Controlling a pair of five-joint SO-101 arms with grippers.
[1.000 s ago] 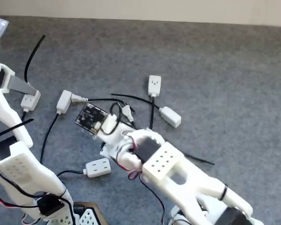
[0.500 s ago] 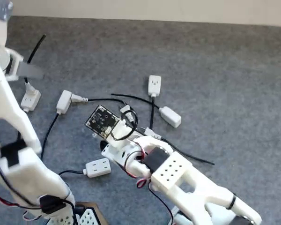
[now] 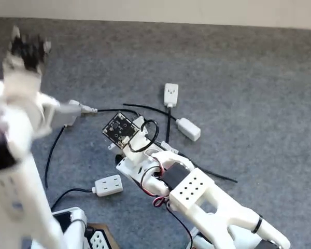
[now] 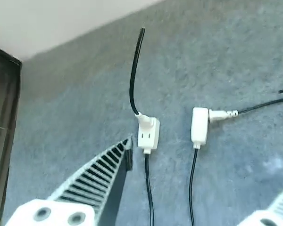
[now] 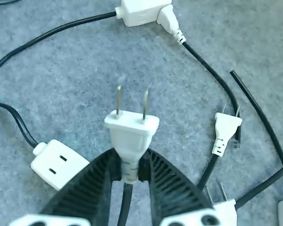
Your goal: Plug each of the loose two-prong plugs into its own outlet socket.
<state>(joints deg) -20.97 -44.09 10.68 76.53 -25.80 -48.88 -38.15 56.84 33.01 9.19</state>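
Observation:
My right gripper (image 5: 130, 160) is shut on a white two-prong plug (image 5: 130, 130), gripping its neck with the prongs pointing away from me. A free white socket (image 5: 59, 164) lies on the carpet close beside it. A loose plug (image 5: 225, 129) lies to the other side, with another plug (image 5: 221, 203) nearer the wrist. In the high view my right arm (image 3: 189, 189) sits low at centre. My left gripper (image 4: 203, 175) hangs open high above a corded socket (image 4: 148, 134) and a socket (image 4: 199, 125) with a plug (image 4: 221, 114) in it.
Grey carpet covers the floor. More sockets lie at the back (image 3: 171, 93), to the right (image 3: 188, 128) and near the front (image 3: 109, 185). Black cords (image 3: 207, 173) cross the middle. My raised left arm (image 3: 18, 124) covers the left side of the high view.
My left arm has swung up and toward the middle, now covering the far-left socket. My right arm has shifted a little right with the plug.

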